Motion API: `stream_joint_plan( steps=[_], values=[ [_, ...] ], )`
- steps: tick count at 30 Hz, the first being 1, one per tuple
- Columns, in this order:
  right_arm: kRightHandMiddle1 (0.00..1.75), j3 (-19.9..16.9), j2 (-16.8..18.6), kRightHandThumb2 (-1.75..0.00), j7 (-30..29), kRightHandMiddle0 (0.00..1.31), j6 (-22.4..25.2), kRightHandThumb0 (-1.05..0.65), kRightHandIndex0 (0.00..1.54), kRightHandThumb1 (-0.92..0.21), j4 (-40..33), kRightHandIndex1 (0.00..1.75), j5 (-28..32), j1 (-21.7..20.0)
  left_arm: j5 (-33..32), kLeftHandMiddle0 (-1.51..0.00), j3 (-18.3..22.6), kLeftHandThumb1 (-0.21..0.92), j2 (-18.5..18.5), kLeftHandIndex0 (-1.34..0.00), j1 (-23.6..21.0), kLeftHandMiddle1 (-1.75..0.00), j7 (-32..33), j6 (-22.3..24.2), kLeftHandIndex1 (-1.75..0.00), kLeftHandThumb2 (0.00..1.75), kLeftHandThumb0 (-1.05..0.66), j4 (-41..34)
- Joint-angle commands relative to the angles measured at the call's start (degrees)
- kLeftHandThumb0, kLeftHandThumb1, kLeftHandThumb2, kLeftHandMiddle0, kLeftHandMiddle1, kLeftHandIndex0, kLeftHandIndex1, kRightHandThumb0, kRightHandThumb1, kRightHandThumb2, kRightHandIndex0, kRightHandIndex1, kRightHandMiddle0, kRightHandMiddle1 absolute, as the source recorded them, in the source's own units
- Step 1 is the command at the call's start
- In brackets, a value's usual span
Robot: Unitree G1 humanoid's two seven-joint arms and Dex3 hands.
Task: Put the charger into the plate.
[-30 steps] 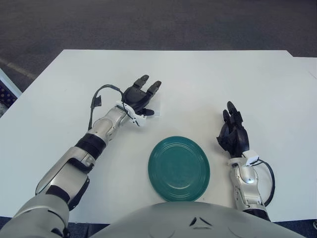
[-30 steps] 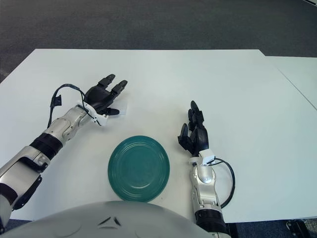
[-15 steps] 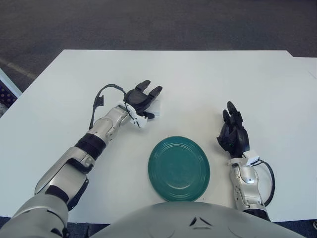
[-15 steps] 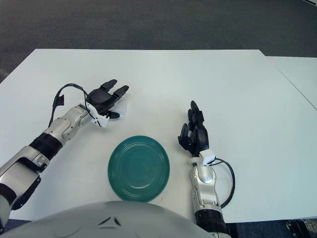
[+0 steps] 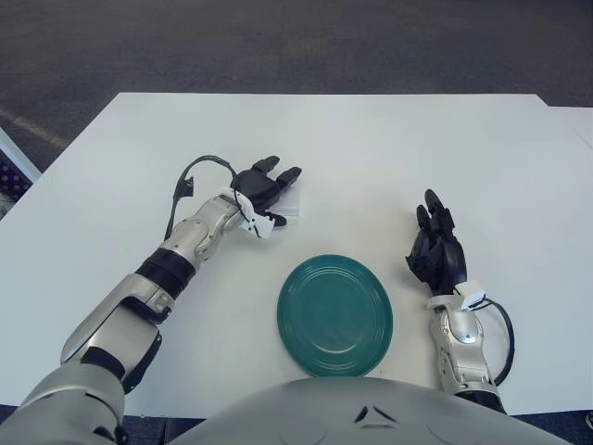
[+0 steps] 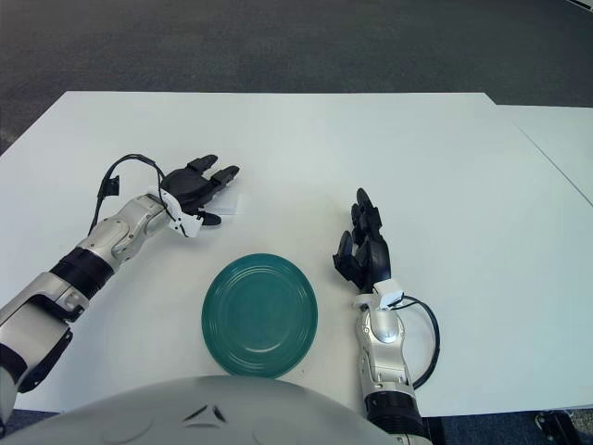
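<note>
Charger (image 5: 289, 205) under left hand (image 5: 260, 186), plate (image 5: 334, 315) nearby

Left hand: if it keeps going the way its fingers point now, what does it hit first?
Probably the small white charger, lying just under and ahead of the left hand's spread fingertips. Past it, only bare white table shows. Height above the charger is unclear.

Bright, even overhead light washes the white table (image 5: 389, 148); shadows are faint, focus sharp, dimmer floor along the top.
</note>
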Motion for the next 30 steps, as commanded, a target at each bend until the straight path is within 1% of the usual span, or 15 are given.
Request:
stream_joint_plan(
  steps=[1, 4, 7, 9, 17, 25, 30],
  values=[
    [0.14, 0.8, 1.7, -0.88, -0.2, 0.0, 2.4, -0.84, 0.04, -0.92, 10.2, 0.0, -1.0, 4.1, -1.2, 0.0, 0.2, 0.92, 0.1, 0.0, -1.7, 0.0, -1.9, 0.8, -0.4, 0.59, -1.05, 3.1],
    [0.13, 0.9, 1.7, -0.88, -0.3, 0.0, 2.5, -0.85, 0.03, -0.92, 10.2, 0.0, -1.1, 4.2, -0.9, 0.0, -0.6, 0.92, -0.9, 0.0, -4.2, 0.0, 0.4, 0.1, -0.43, 0.59, -1.05, 10.5],
    [0.12, 0.8, 1.7, -0.88, -0.5, 0.0, 2.6, -0.85, 0.03, -0.92, 10.1, 0.0, -1.3, 4.2, -0.5, 0.0, -1.2, 0.92, -1.5, 0.0, -6.0, 0.0, 2.4, -0.4, -0.44, 0.59, -1.05, 15.6],
    [0.12, 0.8, 1.7, -0.88, -0.7, 0.0, 2.6, -0.85, 0.03, -0.92, 10.0, 0.0, -1.3, 4.2, -0.2, 0.0, -1.6, 0.92, -1.8, 0.0, -6.8, 0.0, 3.6, 0.1, -0.45, 0.58, -1.05, 18.0],
    [0.12, 0.7, 1.5, -0.89, -0.4, 0.0, 2.4, -0.85, 0.03, -0.92, 9.4, 0.0, -1.1, 5.1, -0.4, 0.0, -2.5, 0.92, -2.8, 0.0, -8.5, 0.0, 6.2, 1.7, -0.47, 0.55, -1.05, 24.1],
    [0.11, 0.7, 1.4, -0.9, 0.0, 0.0, 2.5, -0.85, 0.04, -0.92, 9.4, 0.0, -0.8, 5.3, -1.2, 0.0, -3.7, 0.92, -3.9, 0.0, -10.1, 0.0, 5.7, 2.5, -0.54, 0.52, -1.05, 28.6],
    [0.12, 0.5, 1.4, -0.9, 0.1, 0.0, 2.3, -0.85, 0.04, -0.92, 9.6, 0.0, -0.6, 5.2, -0.8, 0.0, -4.6, 0.92, -4.2, 0.0, -10.4, 0.0, 6.4, 3.2, -0.57, 0.51, -1.05, 30.2]
  ],
)
